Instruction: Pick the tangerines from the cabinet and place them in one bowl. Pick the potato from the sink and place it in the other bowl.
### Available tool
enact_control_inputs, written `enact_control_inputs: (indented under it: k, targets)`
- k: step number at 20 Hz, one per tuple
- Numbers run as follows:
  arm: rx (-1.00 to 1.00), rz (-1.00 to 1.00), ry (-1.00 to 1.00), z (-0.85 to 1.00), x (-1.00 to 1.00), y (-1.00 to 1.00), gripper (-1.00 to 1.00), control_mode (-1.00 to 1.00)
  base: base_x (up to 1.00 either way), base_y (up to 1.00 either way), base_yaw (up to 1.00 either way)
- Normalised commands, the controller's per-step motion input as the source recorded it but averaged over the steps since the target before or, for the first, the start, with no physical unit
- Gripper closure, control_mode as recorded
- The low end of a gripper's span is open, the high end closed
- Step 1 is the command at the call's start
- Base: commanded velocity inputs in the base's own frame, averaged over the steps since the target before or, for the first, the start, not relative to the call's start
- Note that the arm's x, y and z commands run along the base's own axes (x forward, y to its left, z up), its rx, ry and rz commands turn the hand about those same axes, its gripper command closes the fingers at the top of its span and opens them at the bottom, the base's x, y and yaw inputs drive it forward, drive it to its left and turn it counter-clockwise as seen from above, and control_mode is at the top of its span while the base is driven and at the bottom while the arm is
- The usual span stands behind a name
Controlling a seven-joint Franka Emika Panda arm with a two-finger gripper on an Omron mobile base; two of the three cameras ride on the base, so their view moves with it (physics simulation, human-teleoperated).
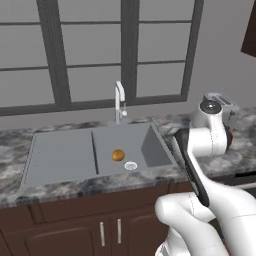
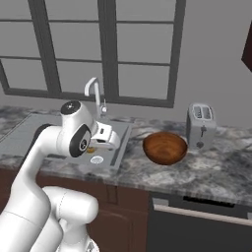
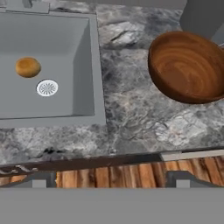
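The potato (image 1: 118,155), a small tan-brown lump, lies in the right section of the grey sink (image 1: 60,155), just beside the round drain (image 1: 130,165). In the hand view the potato (image 3: 28,67) is at the upper left and a brown wooden bowl (image 3: 188,65) at the upper right. That bowl (image 2: 165,147) is empty and stands on the counter right of the sink. My gripper (image 3: 109,183) is open, fingertips wide apart with nothing between them, high over the counter's front edge between sink and bowl. A dark corner of the cabinet (image 1: 248,35) shows at top right. The tangerines are out of view.
A chrome tap (image 1: 119,102) rises behind the sink. A silver toaster (image 2: 201,125) stands behind the bowl. The marbled counter (image 3: 131,113) runs between sink and bowl. Windows fill the back wall, and under-counter doors (image 1: 110,232) sit below.
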Motion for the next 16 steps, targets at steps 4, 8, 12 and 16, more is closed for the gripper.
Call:
enact_control_inputs:
  k: [4, 8, 12, 16]
  targets:
    - [0.0, 0.0, 0.0, 0.0, 0.0, 0.0, -1.0, 1.0, 0.57, -0.34, 0.0]
    - [0.0, 0.0, 0.0, 0.0, 0.0, 0.0, -1.0, 1.0, 0.39, -0.44, 0.0]
    - [0.0, 0.0, -0.01, 0.0, 0.06, -0.01, -1.0, -1.0, 0.21, -0.27, 0.0]
    - [0.0, 0.0, -0.06, -0.03, 0.21, 0.25, -1.0, -1.0, 0.0, 0.0, 0.0]
